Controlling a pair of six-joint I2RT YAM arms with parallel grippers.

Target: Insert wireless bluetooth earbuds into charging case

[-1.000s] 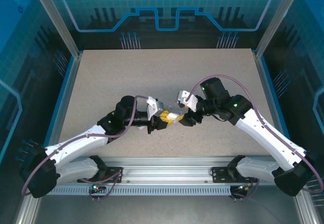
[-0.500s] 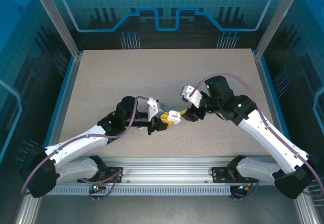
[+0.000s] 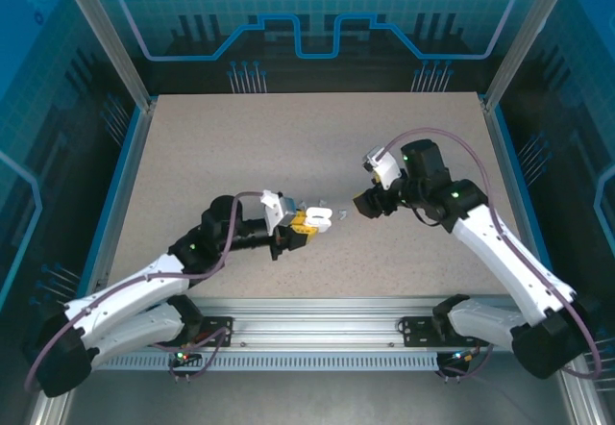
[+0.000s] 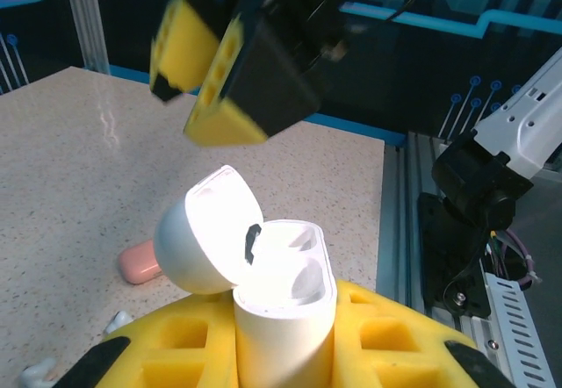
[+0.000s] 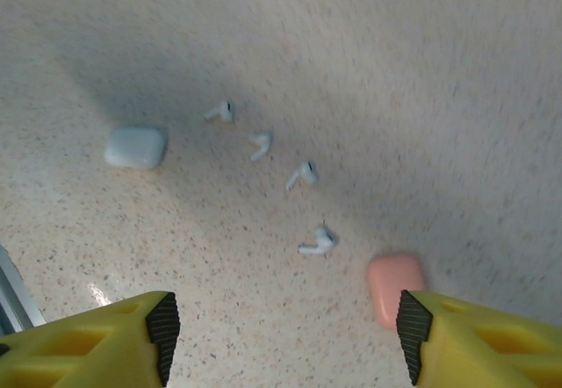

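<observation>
My left claw (image 3: 306, 221) is held high over the near middle of the speckled table (image 3: 192, 156). It is pinching a white charging case (image 4: 285, 313) between its yellow pads (image 4: 386, 344). In the left wrist view the case stands upright in that grip. Its lid (image 4: 209, 240) is swung open and leans off to the left. The hollows inside are washed out by glare, so I cannot tell what they hold. Beyond the lid, a pink case (image 4: 140, 262) lies on the table.

From above, my right claw (image 3: 365, 204) hangs just to the right of the open case, apart from it and angled down toward the table. The left wrist camera catches it as a blurred yellow and black block above the lid. This claw is spread wide. In the right wrist view its two yellow fingertips (image 5: 105, 335) sit at the bottom corners, with bare table between them and nothing in the grip.

Reading that view from left to right, a closed white case (image 5: 135, 147) lies flat on the table. Then come four white earbuds (image 5: 302, 175), strung in a loose diagonal that runs down toward the right. Each lies apart from its neighbours, loose on the table and outside any case. The pink case lies just right of the lowest earbud, near my right-hand fingertip.
</observation>
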